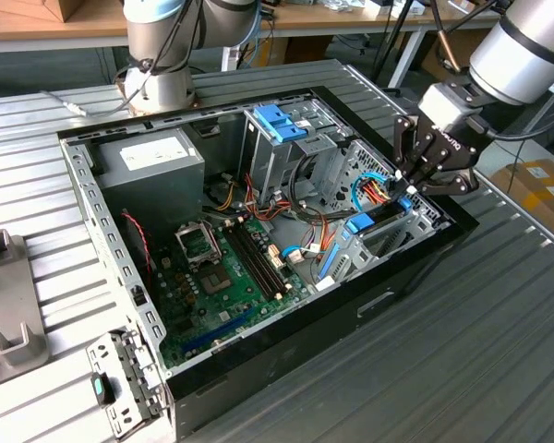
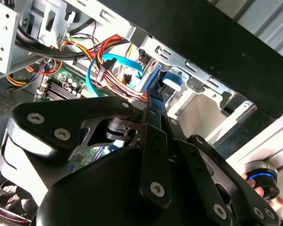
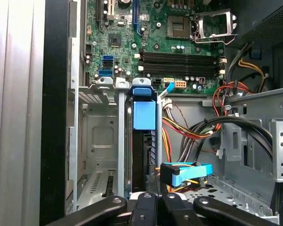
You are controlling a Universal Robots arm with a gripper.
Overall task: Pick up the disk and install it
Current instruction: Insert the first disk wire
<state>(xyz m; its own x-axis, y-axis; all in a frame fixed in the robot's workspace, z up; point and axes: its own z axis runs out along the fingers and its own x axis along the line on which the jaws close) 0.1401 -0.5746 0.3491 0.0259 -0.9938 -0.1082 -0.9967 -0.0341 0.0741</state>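
We see an open computer case (image 1: 425, 263) lying on a ribbed metal counter (image 1: 499, 351), with its green motherboard (image 1: 226, 277) exposed and a grey power-supply box (image 1: 152, 166) in the far corner. The arm's black pincer (image 1: 414, 183) hangs over the near corner of the case on the exterior view's right, its fingertips down at the edge of a metal drive bay (image 1: 388, 235). The disk (image 3: 142, 141) stands on edge inside that bay; in the first wrist view we look along its narrow side, with a bright blue plastic tab (image 3: 144, 114) at the end nearest the motherboard and grey bay walls on either side. The pincer's fingers (image 3: 153, 209) sit close together right at the other end of the disk, but they are shut, not clamped around it. Just beside the disk, a blue flat cable (image 3: 186, 172) and a bundle of red, orange and yellow wires (image 3: 193, 132) run through the case. A tall metal cage with a blue bracket (image 1: 279, 123) on top stands farther back in the exterior view.
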